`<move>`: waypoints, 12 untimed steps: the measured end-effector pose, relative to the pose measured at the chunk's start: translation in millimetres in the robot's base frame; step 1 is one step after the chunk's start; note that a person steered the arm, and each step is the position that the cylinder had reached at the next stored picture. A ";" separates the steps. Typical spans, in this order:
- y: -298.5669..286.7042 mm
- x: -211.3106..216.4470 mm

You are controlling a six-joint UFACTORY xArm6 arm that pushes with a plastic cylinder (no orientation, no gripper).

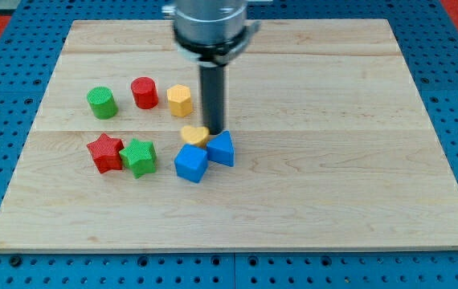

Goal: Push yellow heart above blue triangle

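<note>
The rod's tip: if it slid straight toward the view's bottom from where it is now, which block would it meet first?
Probably the blue triangular block. My tip sits at its upper edge, beside the yellow heart-shaped block; whether they already touch is unclear.

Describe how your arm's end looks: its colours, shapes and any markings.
A round silver-grey metal housing with a dark band below carries a straight dark rod. The rod is plain, without markings or visible cables. My tip ends just right of the yellow heart, above the blue triangle.

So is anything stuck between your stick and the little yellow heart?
No. My tip sits right beside the yellow heart block, on its right, just above the blue triangle block. Nothing lies between them.
</note>
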State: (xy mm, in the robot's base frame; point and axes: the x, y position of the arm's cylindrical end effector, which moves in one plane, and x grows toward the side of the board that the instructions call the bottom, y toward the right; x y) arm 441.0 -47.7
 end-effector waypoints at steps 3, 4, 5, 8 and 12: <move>-87.9 35.1; -87.9 51.9; -87.4 56.0; -12.2 42.1; -3.1 -0.8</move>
State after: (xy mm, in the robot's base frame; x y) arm 440.2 -50.8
